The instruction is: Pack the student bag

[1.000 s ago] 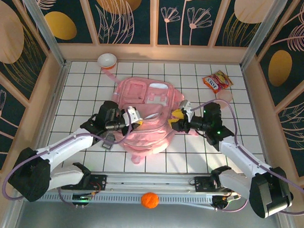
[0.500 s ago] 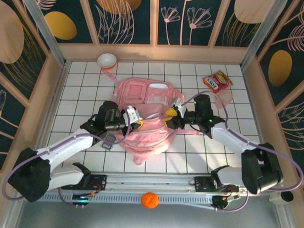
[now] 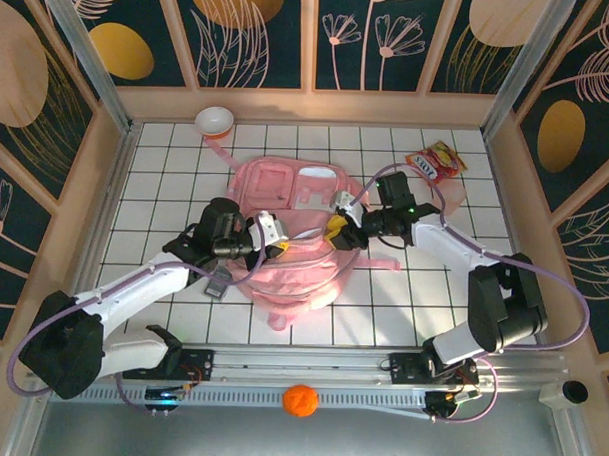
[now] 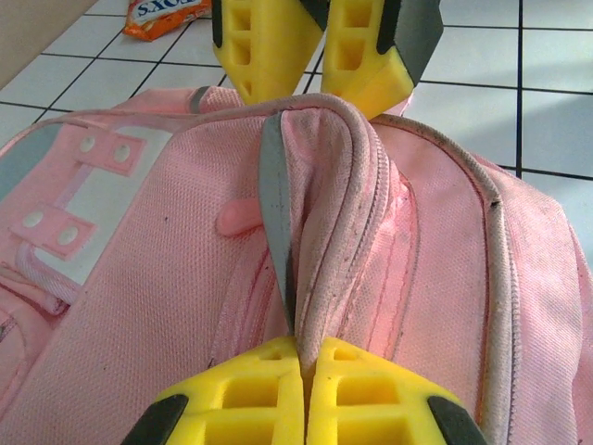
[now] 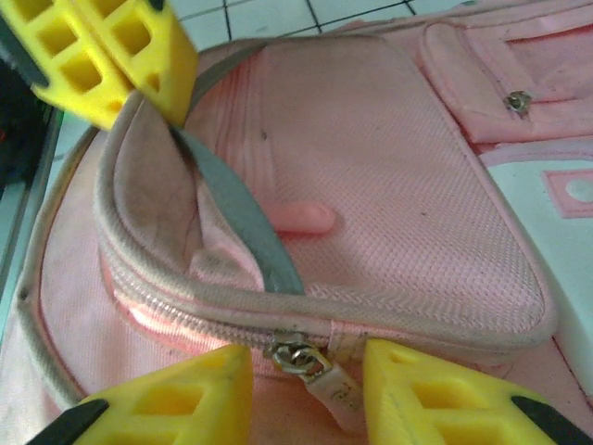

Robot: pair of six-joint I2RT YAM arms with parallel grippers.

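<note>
The white-tiled table (image 3: 166, 173) carries the bag (image 3: 281, 187) at its middle, its long axis running from the near edge to the far edge. It is soft pink woven cloth with piped seams and grey lining. The left claw (image 4: 304, 389), pressed together, pinches a raised fold along the bag's zip edge. The right claw (image 5: 306, 389) faces it, spread to either side of the small metal zip pull (image 5: 298, 355), which lies straight ahead between its tips, seemingly untouched. The right claw is the nearer one; closing on the pull looks like the next move.
</note>
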